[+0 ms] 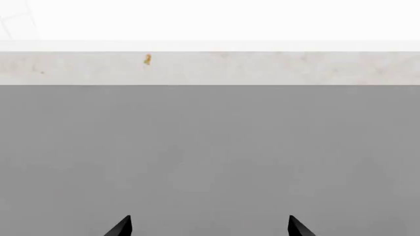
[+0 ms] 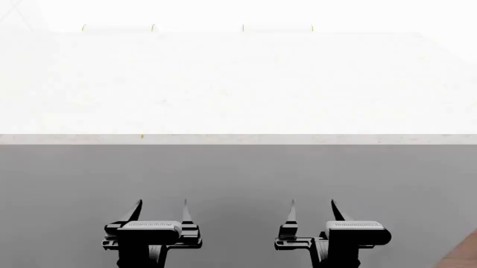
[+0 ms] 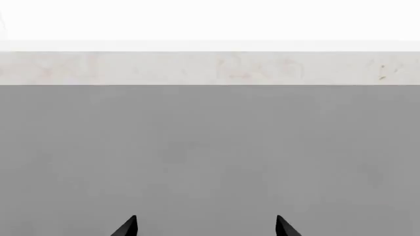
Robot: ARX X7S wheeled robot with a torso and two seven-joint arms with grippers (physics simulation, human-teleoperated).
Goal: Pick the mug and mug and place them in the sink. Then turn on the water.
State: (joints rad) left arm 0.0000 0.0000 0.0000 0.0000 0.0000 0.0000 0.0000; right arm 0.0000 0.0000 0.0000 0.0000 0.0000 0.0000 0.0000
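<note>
Head view | left gripper [image 2: 161, 209], right gripper [image 2: 312, 209]: fingers apart, empty | countertop [image 2: 238, 84] overexposed

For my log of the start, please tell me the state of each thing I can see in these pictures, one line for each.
Left pincer: open, empty, held low in front of the grey cabinet front.
Right pincer: open, empty, level with the left one.
Counter: bright white top, washed out; nothing can be made out on it.
Grey cabinet front: plain, no door or drawer seen open.
Mugs and sink: not in view.
</note>
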